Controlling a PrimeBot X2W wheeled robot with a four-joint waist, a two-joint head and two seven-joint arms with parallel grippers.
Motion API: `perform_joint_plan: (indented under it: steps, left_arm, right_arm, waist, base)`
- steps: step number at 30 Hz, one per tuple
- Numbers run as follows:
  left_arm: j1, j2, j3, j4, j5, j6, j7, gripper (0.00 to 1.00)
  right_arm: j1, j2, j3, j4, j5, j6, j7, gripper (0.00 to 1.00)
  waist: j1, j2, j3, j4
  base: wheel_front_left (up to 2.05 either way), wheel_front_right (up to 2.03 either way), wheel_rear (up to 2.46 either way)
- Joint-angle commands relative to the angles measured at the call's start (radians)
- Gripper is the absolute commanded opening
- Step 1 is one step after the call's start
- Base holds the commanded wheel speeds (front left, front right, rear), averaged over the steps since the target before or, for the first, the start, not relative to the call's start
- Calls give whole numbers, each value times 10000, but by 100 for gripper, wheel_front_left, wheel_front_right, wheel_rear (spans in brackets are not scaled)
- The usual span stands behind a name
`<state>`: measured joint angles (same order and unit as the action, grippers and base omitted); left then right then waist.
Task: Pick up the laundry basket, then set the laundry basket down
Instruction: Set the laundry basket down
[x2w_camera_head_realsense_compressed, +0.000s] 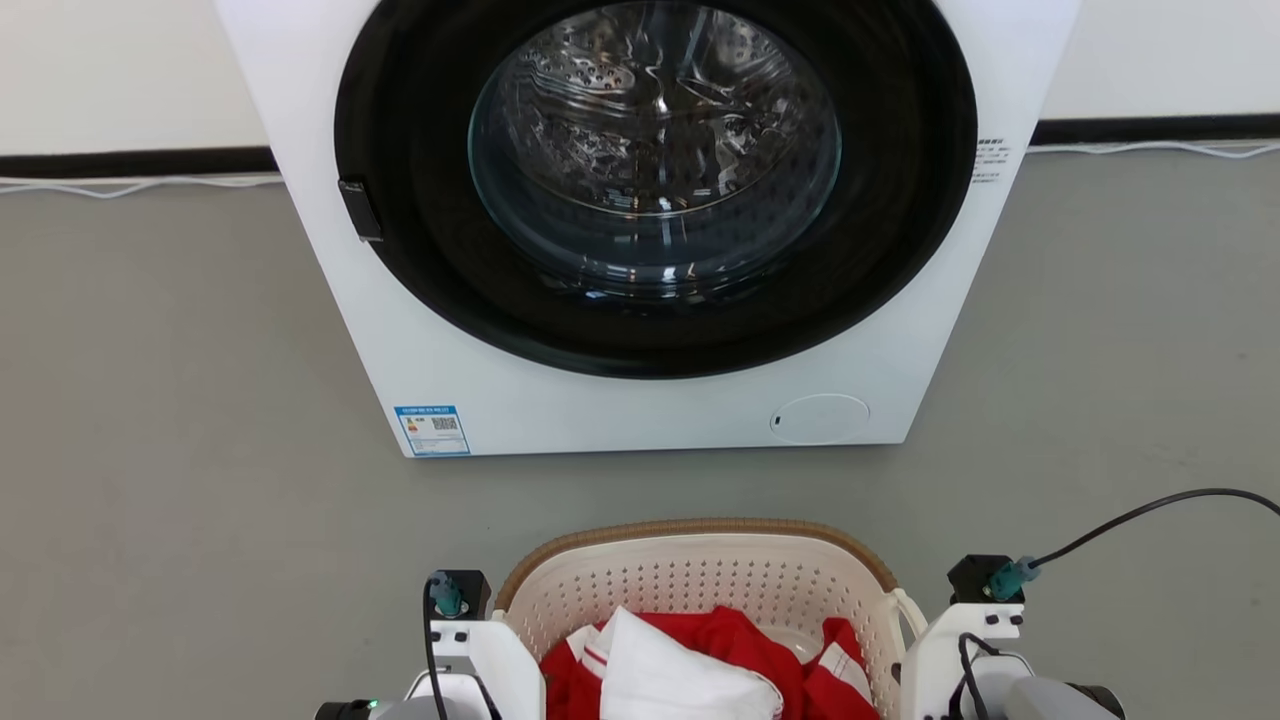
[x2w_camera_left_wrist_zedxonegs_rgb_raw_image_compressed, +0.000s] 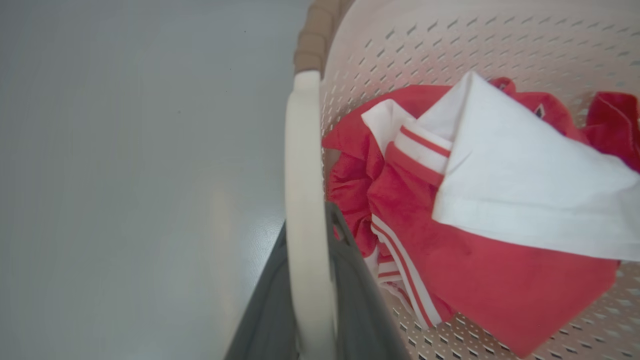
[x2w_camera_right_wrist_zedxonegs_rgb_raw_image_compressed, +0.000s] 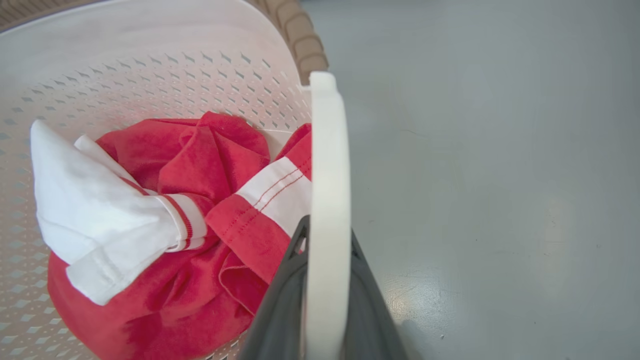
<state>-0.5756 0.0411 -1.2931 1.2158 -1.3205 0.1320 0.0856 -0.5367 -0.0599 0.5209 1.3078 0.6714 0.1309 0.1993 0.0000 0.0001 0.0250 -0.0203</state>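
Nearest, the left gripper (x2w_camera_left_wrist_zedxonegs_rgb_raw_image_compressed: 307, 220) is being shown with its two dark fingers (x2w_camera_left_wrist_zedxonegs_rgb_raw_image_compressed: 350, 290) drawn in narrow on the left loop handle (x2w_camera_left_wrist_zedxonegs_rgb_raw_image_compressed: 304, 175) of the laundry basket (x2w_camera_left_wrist_zedxonegs_rgb_raw_image_compressed: 450, 45) — the white band is being pinched between them, with one finger outside the basket and one inside. The right gripper (x2w_camera_right_wrist_zedxonegs_rgb_raw_image_compressed: 327, 227) is being shown in the same way on the basket's right loop handle (x2w_camera_right_wrist_zedxonegs_rgb_raw_image_compressed: 327, 150): its jaws are being held nearly together, with only the handle's thickness between them.

Inside the basket a red garment with white stripes (x2w_camera_right_wrist_zedxonegs_rgb_raw_image_compressed: 200, 165) is being carried in a crumpled heap, and a white cloth (x2w_camera_left_wrist_zedxonegs_rgb_raw_image_compressed: 520, 190) is being borne on top of it, near the basket's middle. In the head view the basket itself is being flanked closely by the two pale wrists, and its brown woven-look rim (x2w_camera_head_realsense_compressed: 700, 527) is being turned away from the robot. Whether its base is being rested on the grey floor (x2w_camera_head_realsense_compressed: 150, 450) or is being held clear of it cannot be told.

Beyond the basket's far rim, well apart from it, a white front-loading washing machine (x2w_camera_head_realsense_compressed: 620, 410) is being faced — its round glass door (x2w_camera_head_realsense_compressed: 655, 150) is being shown shut, and the steel drum is being glimpsed through it. A blue label (x2w_camera_head_realsense_compressed: 432, 430) is being displayed beyond the basket's left side. Farthest from the basket, a black skirting strip (x2w_camera_head_realsense_compressed: 130, 160) and a thin white cable (x2w_camera_head_realsense_compressed: 100, 187) are being run along the wall.
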Motion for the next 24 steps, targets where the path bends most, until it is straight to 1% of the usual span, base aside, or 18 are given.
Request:
perform_joint_plan:
  steps: [1,11,24]
  left_arm:
    - [-451,91,138,-69,25,49,-200,0]
    - [-1245,91,141,-314,200,350,-927,0]
    - [-2682,91,185,-280,366,854,-1830,0]
  right_arm:
    - [-419,97,213,-171,90,-2,-266,0]
    - [-1118,97,519,-213,266,-2,-1266,0]
    - [-2435,97,797,-270,302,-2,-2582,0]
  waist:
    - [0,-1,106,2]
    - [0,-1,1478,14]
    - [0,-1,4201,46]
  base:
    - [0,0,0]
    - [0,0,0]
    - [0,0,0]
